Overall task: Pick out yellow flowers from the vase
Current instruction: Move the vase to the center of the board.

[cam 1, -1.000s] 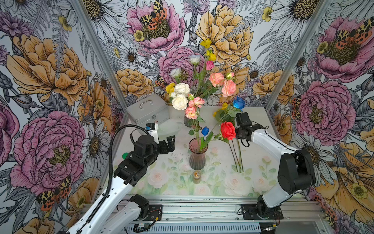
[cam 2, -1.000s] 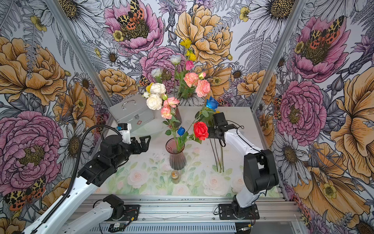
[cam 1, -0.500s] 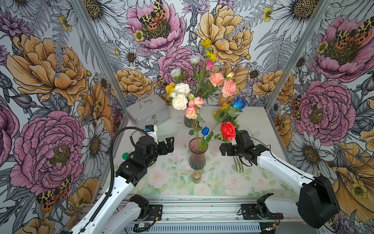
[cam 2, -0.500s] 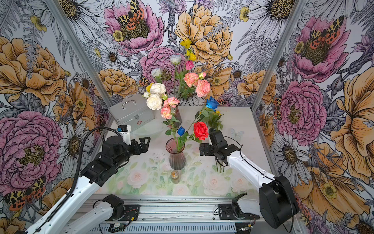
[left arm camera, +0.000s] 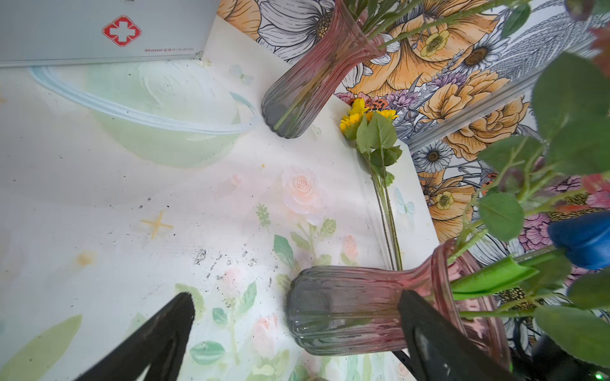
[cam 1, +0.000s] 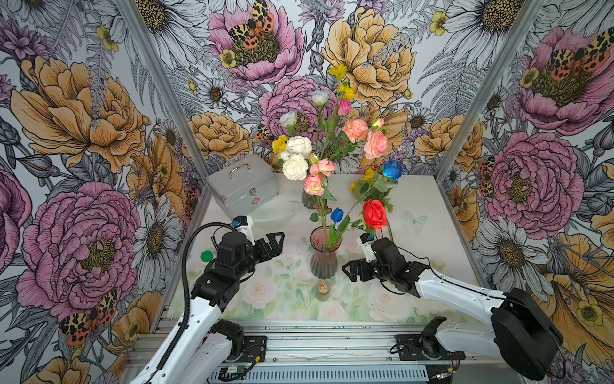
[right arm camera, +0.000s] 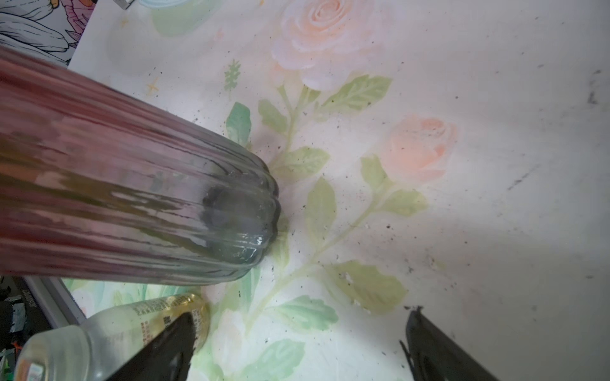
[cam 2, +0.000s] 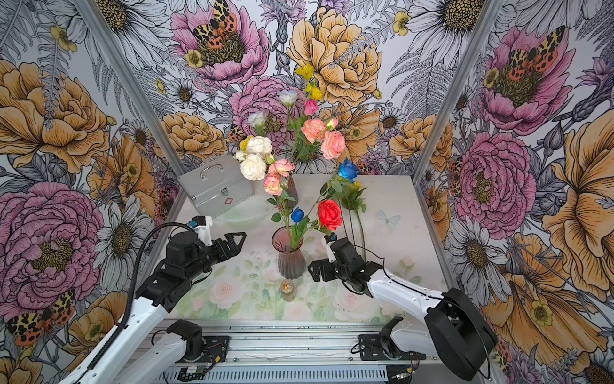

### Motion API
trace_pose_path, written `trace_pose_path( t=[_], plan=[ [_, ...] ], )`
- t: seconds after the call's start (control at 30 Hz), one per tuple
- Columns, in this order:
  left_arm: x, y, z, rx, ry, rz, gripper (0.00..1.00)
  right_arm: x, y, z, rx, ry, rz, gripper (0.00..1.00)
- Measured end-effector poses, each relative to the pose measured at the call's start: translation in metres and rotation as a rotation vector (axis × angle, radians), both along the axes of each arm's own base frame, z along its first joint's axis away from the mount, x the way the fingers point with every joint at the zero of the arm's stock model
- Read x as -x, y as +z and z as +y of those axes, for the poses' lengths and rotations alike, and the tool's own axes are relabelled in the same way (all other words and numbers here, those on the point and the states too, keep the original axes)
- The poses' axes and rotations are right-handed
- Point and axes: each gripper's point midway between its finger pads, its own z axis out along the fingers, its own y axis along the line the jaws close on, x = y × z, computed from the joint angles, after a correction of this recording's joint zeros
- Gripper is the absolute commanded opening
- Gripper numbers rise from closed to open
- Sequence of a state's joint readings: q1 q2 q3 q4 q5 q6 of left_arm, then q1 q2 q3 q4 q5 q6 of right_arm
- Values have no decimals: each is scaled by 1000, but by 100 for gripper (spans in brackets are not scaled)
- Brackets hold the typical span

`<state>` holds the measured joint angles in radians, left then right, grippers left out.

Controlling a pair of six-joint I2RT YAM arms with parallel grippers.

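Swinging our open, empty right end effector (cam 1: 349, 271) from the long-stemmed yellow sunflowers (left arm camera: 358, 113) lying on the floral-printed surface (cam 1: 432, 206) down beside the ribbed pink glass vase (cam 1: 324, 262), we are seeking the remaining yellow sprays (cam 1: 339, 71); our left end effector (cam 1: 273, 247) is hovering open.

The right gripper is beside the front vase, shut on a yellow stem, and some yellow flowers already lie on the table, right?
Not shut on a stem: the right gripper is open and empty, as the right wrist view shows, with nothing between its fingers. It is beside the front vase, and yellow flowers do lie on the table.
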<state>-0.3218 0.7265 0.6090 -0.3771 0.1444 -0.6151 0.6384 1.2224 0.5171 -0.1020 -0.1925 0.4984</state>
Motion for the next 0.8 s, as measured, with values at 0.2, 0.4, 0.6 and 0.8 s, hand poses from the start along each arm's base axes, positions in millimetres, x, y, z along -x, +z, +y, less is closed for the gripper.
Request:
trace_pose_path(
  t=[0.2,0.4,0.6,0.8],
  plan=[
    [3,-10,-3,43,-9,32,99,2,-1,15,-66,40,-37,99],
    [3,-2,-1,81,3,20,99,1,-15,25,-63,62,-21,99],
    [2,2,1,97,10,10,99,2,-23,34,-59,86,-7,99],
    [1,2,2,100,14,10,99,-3,-19,47,-73,112,-10,99]
  ],
)
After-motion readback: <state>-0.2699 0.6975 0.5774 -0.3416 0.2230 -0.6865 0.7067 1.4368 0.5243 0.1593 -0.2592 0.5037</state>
